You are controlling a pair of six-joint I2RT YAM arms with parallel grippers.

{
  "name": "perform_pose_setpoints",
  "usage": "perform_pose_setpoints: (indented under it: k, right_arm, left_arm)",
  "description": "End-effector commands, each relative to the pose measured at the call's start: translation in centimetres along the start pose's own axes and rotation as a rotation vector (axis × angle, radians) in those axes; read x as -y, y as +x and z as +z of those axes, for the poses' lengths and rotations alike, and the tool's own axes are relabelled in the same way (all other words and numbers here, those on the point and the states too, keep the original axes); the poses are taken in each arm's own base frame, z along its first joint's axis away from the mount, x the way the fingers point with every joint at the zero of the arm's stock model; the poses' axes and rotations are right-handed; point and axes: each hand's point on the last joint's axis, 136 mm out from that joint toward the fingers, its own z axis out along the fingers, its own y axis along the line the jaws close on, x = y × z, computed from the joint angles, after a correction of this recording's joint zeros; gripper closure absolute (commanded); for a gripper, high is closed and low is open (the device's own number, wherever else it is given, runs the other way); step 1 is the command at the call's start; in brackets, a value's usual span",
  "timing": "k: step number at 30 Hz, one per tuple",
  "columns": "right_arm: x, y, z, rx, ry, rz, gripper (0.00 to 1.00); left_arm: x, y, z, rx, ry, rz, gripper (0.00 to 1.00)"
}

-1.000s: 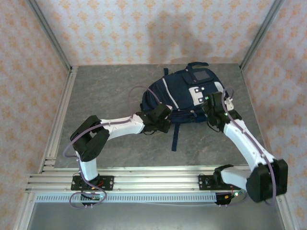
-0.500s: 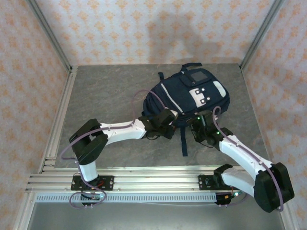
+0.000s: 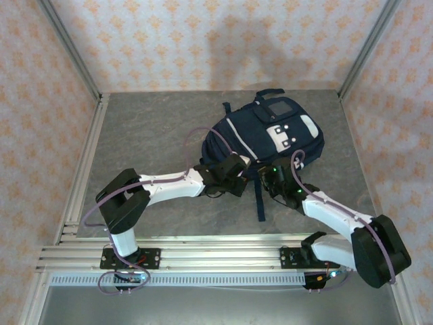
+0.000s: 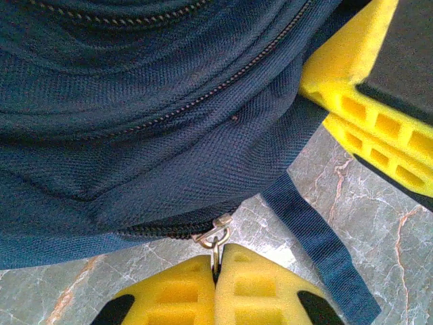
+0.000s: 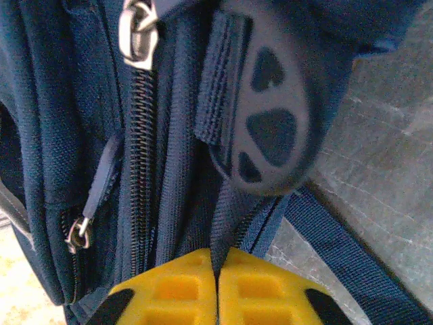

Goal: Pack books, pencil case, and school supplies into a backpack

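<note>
The navy backpack (image 3: 267, 135) lies on the grey table (image 3: 149, 128), front pocket up. My left gripper (image 3: 238, 170) is at its near-left edge, shut on a metal zipper pull (image 4: 215, 235) at the end of a closed zipper; the pull stands pinched between the yellow pads (image 4: 216, 256). My right gripper (image 3: 272, 176) is at the near edge, shut (image 5: 216, 261) on a dark webbing strap (image 5: 224, 217) below a rubber tab (image 5: 270, 128). The right gripper's yellow fingers (image 4: 365, 88) show in the left wrist view. Books, pencil case and school supplies are out of view.
A loose navy strap (image 3: 259, 200) trails from the pack toward the arm bases. A metal zipper slider (image 5: 137, 30) and a smaller side pull (image 5: 80, 230) sit on the pack. Aluminium rails (image 3: 84, 169) and patterned walls border the table.
The backpack has turned and shifted. My right gripper moved from the pack's right side to its near edge and closed on the strap. The left gripper stayed shut, moving slightly right.
</note>
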Motion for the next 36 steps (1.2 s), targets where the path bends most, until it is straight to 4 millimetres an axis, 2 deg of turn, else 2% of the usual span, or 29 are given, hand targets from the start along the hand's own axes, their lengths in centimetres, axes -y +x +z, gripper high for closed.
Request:
perform_pose_setpoints:
  k: [1, 8, 18, 24, 27, 30, 34, 36]
  right_arm:
    - [0.6, -1.4, 0.0, 0.088, 0.023, -0.032, 1.0]
    - [2.0, -2.5, -0.7, 0.15, 0.085, -0.067, 1.0]
    - [2.6, -3.5, -0.9, 0.173, 0.122, -0.091, 1.0]
    - [3.0, -5.4, -1.1, 0.195, 0.157, -0.113, 1.0]
    - [2.8, -6.4, -0.6, 0.174, 0.155, -0.128, 1.0]
    - [1.6, -7.0, 0.5, 0.112, 0.146, -0.161, 1.0]
    - [-2.0, -6.6, 2.3, -0.001, 0.093, -0.262, 0.92]
    - [-3.1, -7.1, 2.9, -0.015, 0.12, -0.287, 0.88]
  left_arm:
    - [0.0, 0.1, -1.8, 0.019, -0.015, 0.024, 1.0]
    - [-3.6, 1.0, -2.6, 0.018, -0.094, -0.026, 1.0]
    - [-8.2, 1.4, -3.9, 0.023, -0.173, -0.091, 1.0]
    - [-10.5, 1.9, -4.2, 0.017, -0.226, -0.166, 1.0]
    - [-10.3, 2.2, -4.1, 0.009, -0.209, -0.175, 1.0]
    - [-9.3, 2.1, -3.9, -0.002, -0.166, -0.17, 1.0]
    - [-6.7, 1.6, -3.1, -0.023, -0.103, -0.105, 1.0]
    - [-4.9, 1.1, -2.6, -0.033, -0.07, -0.067, 1.0]
